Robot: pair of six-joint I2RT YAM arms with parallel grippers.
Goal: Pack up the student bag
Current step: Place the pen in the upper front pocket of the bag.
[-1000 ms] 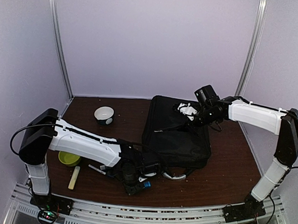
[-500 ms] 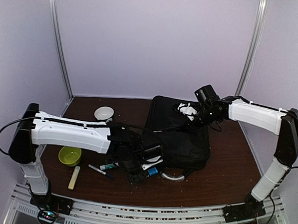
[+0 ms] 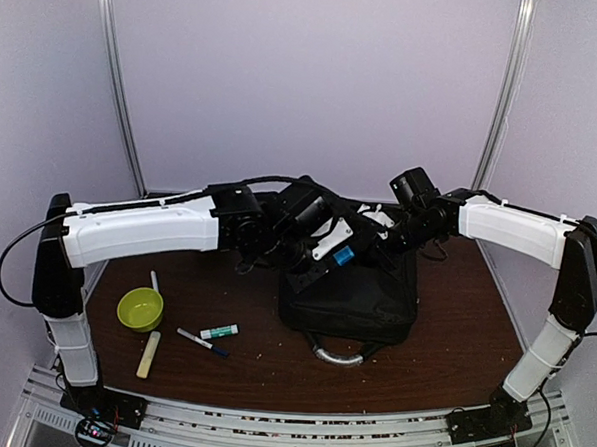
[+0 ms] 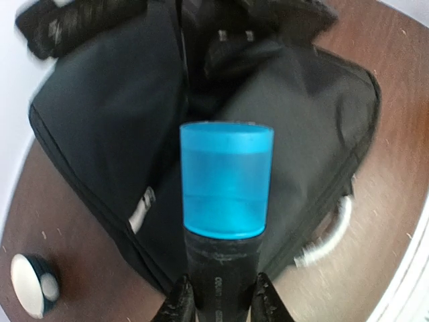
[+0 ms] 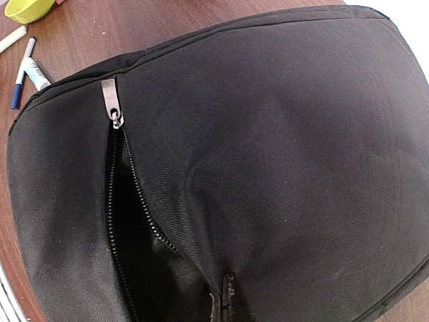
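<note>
Grn bowl (image 3: pixel 140 308), pen (image 3: pixel 201 342), marker (image 3: pixel 219 331) on tbl (image 3: pixel 452 352).

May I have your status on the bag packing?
Left gripper shut on blue-capped marker, above student bag. Right gripper pinching bag fabric, zip open. Nothing in the way.

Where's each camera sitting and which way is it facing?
Top external: above and behind the bases, facing down at the table; left arm and right arm show.
Left wrist: over the student bag, facing down; the left gripper shows, holding a blue-capped marker.
Right wrist: close above the bag's open zipper; the right gripper's fingertips show.
Shared: all three see the bag.
</note>
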